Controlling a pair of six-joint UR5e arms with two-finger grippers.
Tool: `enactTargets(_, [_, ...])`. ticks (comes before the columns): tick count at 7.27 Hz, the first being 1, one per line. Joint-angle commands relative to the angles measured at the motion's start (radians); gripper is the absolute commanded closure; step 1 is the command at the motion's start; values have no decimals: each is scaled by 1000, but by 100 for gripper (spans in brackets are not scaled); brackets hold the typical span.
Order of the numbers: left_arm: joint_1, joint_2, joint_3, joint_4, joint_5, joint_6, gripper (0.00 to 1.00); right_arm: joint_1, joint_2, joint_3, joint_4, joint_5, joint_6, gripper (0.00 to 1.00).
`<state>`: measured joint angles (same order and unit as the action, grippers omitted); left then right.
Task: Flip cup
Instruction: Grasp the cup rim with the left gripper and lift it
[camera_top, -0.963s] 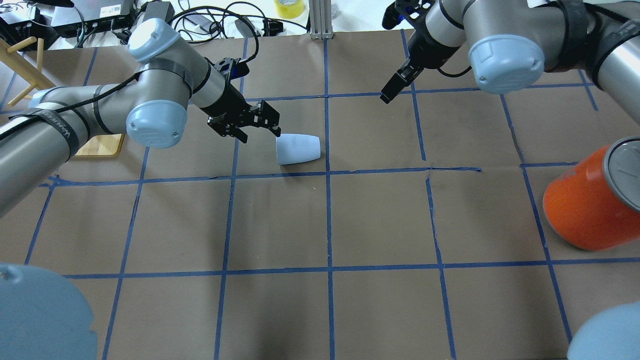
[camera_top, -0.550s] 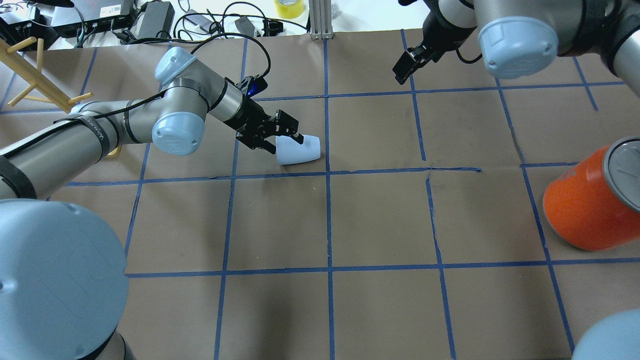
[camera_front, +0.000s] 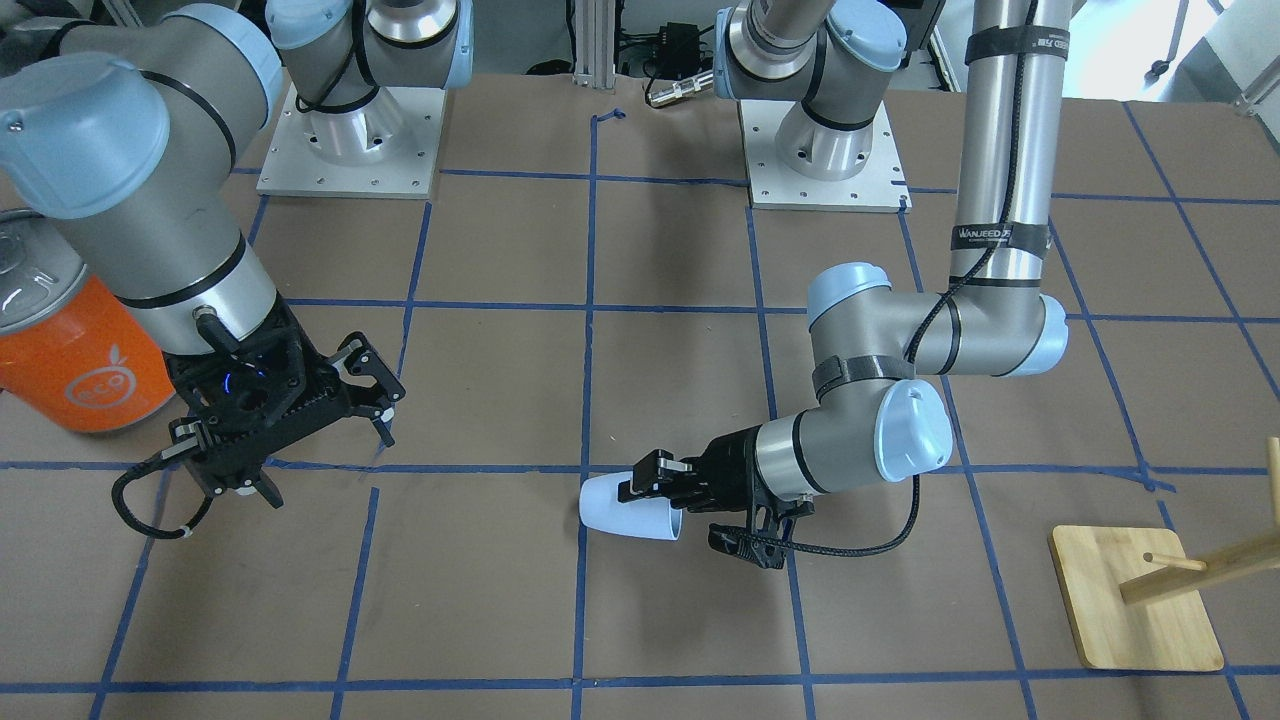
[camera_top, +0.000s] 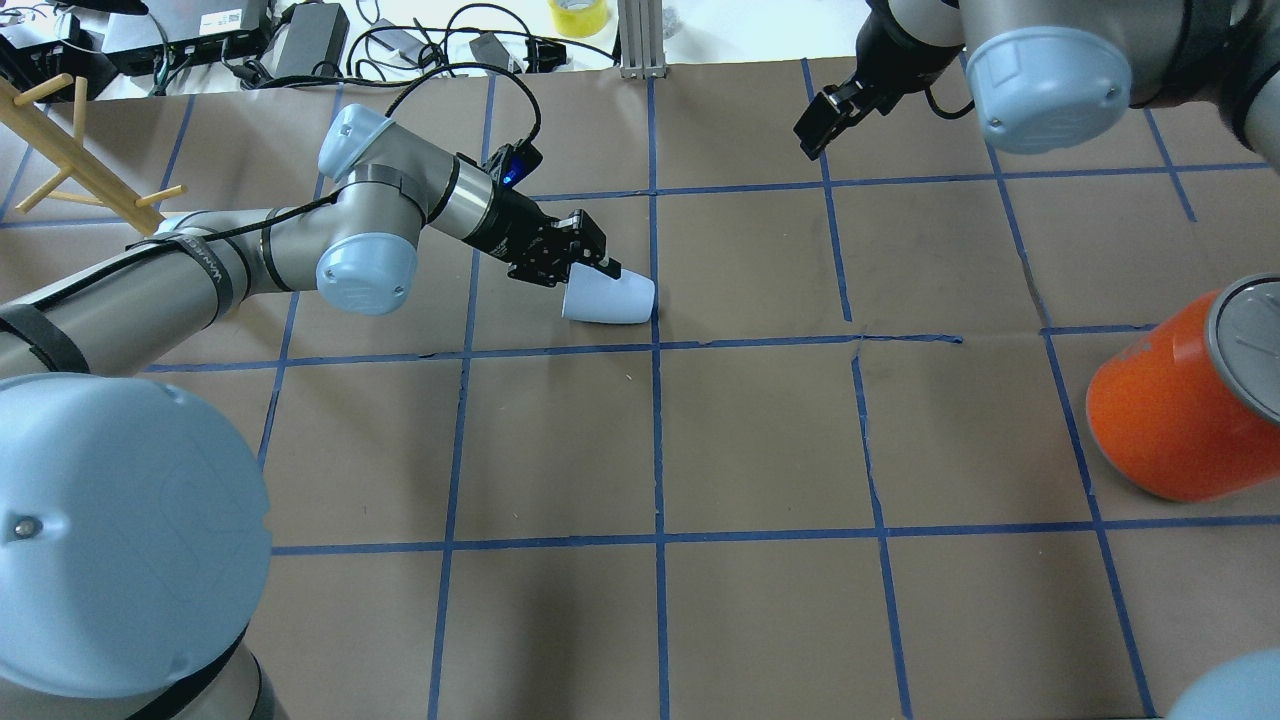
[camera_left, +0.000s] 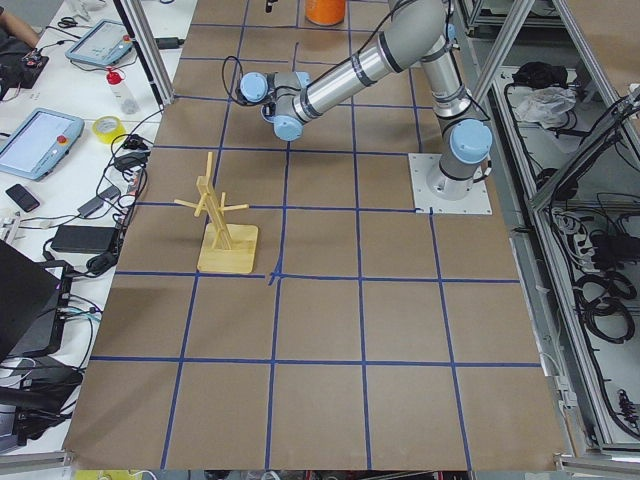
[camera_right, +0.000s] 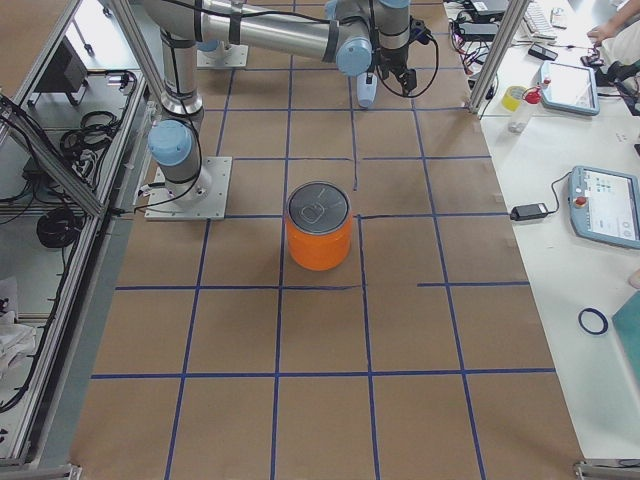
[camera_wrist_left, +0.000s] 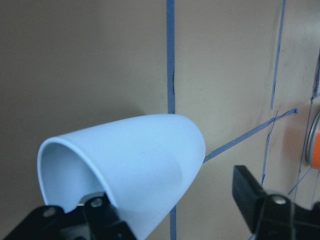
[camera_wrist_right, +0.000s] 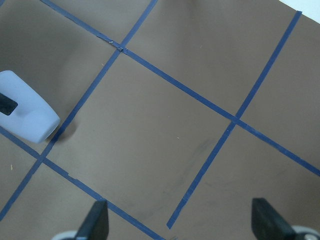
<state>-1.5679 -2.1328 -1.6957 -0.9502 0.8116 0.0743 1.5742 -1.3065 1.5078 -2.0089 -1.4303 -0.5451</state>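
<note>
The pale bluish-white cup (camera_top: 612, 300) lies on its side on the brown table, mouth toward my left arm. It also shows in the front view (camera_front: 625, 510) and the right wrist view (camera_wrist_right: 25, 112). My left gripper (camera_top: 582, 270) is half open and closing at the cup's mouth. In the left wrist view one finger (camera_wrist_left: 102, 217) is inside the cup (camera_wrist_left: 135, 165) and the other finger (camera_wrist_left: 267, 210) is well outside its wall. My right gripper (camera_top: 818, 122) is open and empty, held above the table's far right part, away from the cup; it also shows in the front view (camera_front: 322, 445).
A large orange can (camera_top: 1175, 410) with a silver lid stands at the right edge, near my right arm. A wooden peg stand (camera_front: 1135, 600) on a square base is at the far left of the table. Blue tape lines grid the brown paper.
My left gripper moved right and down to the cup's mouth, one finger going inside. The cup shifted slightly right and turned. My right gripper drew back toward the far edge.
</note>
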Motion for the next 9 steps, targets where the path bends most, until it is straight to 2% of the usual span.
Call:
enactTargets(1, [0,19,14,42,20,-62,100,-3,-32,0,34,-19,65,0])
enactTargets(2, [2,33,52,42,58,-70,100,-5,-62,0,60,-28,150,0])
enactTargets(3, [2,40,132,31,187,-102,100,-5,-77,0,121,-97,166,0])
enactTargets(5, [0,48,256,-36,440,-65,100,-6,-88,-9,156,-99,256,0])
enactTargets(6, [0,50,266,-33,540,126,100,-11,-86,-18,151,-102,304,0])
enactTargets(8, [0,38,261,-24,819,496,100,-28,-88,-24,168,-91,389,0])
enactTargets(9, [9,13,255,-1,846,545,100,-29,-102,-50,250,-101,422,0])
